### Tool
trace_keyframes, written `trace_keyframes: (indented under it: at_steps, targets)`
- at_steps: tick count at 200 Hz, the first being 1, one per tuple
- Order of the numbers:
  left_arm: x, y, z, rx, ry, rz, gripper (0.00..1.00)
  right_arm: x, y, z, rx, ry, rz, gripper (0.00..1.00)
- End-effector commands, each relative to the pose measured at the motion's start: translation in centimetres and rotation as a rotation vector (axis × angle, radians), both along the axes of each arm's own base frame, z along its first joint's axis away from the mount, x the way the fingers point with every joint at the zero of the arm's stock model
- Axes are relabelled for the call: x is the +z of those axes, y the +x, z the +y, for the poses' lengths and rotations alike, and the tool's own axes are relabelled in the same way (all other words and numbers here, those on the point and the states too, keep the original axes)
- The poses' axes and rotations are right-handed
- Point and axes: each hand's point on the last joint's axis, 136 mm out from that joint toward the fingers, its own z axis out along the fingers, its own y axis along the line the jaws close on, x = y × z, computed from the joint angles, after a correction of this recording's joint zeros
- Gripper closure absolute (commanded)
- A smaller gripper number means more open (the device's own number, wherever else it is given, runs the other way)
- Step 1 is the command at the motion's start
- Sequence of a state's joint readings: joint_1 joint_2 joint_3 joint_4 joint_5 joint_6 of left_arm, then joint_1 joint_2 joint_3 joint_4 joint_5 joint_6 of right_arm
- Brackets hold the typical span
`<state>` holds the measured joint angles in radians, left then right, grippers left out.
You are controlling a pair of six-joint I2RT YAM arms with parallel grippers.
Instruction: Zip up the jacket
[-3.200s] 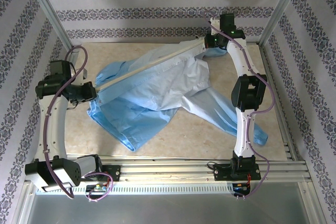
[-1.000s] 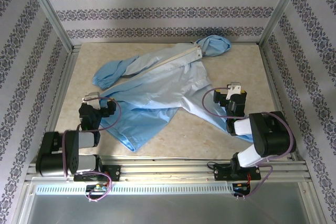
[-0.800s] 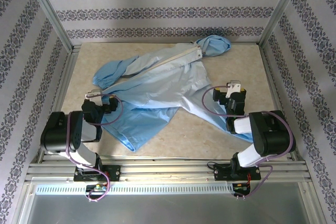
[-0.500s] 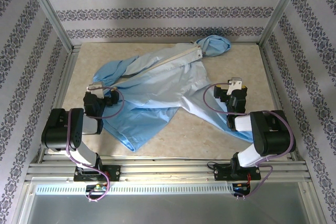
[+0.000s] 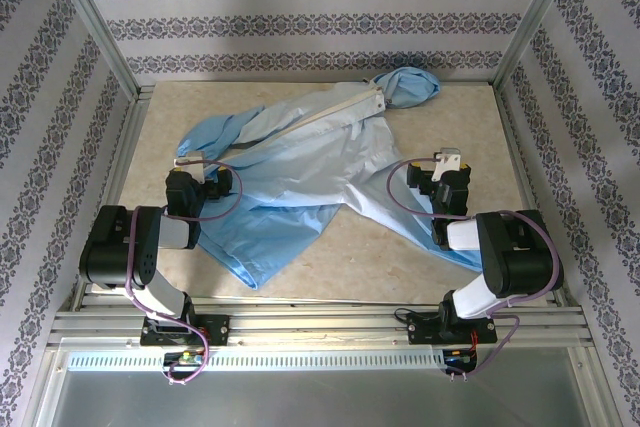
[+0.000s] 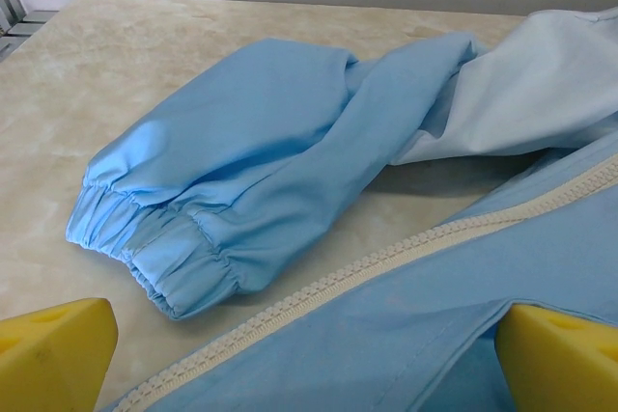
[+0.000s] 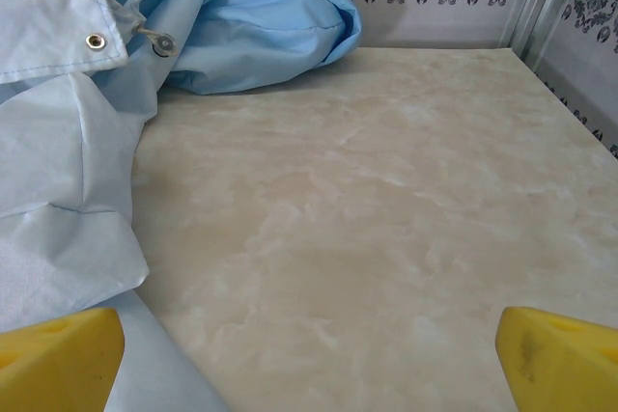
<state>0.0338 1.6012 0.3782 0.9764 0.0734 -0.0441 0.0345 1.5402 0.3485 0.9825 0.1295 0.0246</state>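
Observation:
The light-blue jacket (image 5: 300, 162) lies spread across the table, its hood (image 5: 405, 85) at the far right. Its whitish zipper (image 5: 300, 125) runs diagonally from the hem at the left to the collar. My left gripper (image 5: 197, 175) is folded back low over the hem and stands open. Its yellow pads (image 6: 53, 354) flank the zipper (image 6: 386, 256) and blue fabric, the right one touching the fabric. An elastic cuff (image 6: 154, 253) lies just beyond. My right gripper (image 5: 446, 172) is open over bare table beside the pale chest fabric (image 7: 58, 190). The hood (image 7: 251, 16) lies ahead of it.
The marble tabletop (image 5: 450, 117) is walled by patterned panels and metal posts (image 5: 95, 22). A sleeve (image 5: 215, 132) lies at the far left and another runs under the right arm toward the front right (image 5: 470, 257). Metal eyelets (image 7: 95, 41) mark the collar.
Both arms let go of the zipper ends and pulled back to the near edge, folded low. In the last half second the left gripper crept slightly farther over the hem; the right stayed still.

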Motion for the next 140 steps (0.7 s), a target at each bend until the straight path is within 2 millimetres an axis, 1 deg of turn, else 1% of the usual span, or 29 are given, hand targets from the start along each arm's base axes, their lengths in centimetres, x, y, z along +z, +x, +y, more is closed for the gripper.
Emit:
trace_keyframes:
  at_steps: [1,126,140]
  targets:
    - [0.1,-0.1,0.02,-0.003,0.024,0.005,0.0,0.74,0.42,0.09,0.006,0.02,-0.025,0.02]
    - [0.06,-0.07,-0.09,-0.01,0.022,0.007,0.0,0.76,0.45,0.09,0.006,0.021,-0.025,0.02]
    - [0.06,0.0,-0.45,-0.032,0.024,0.009,0.0,0.77,0.45,0.1,0.007,0.021,-0.025,0.02]
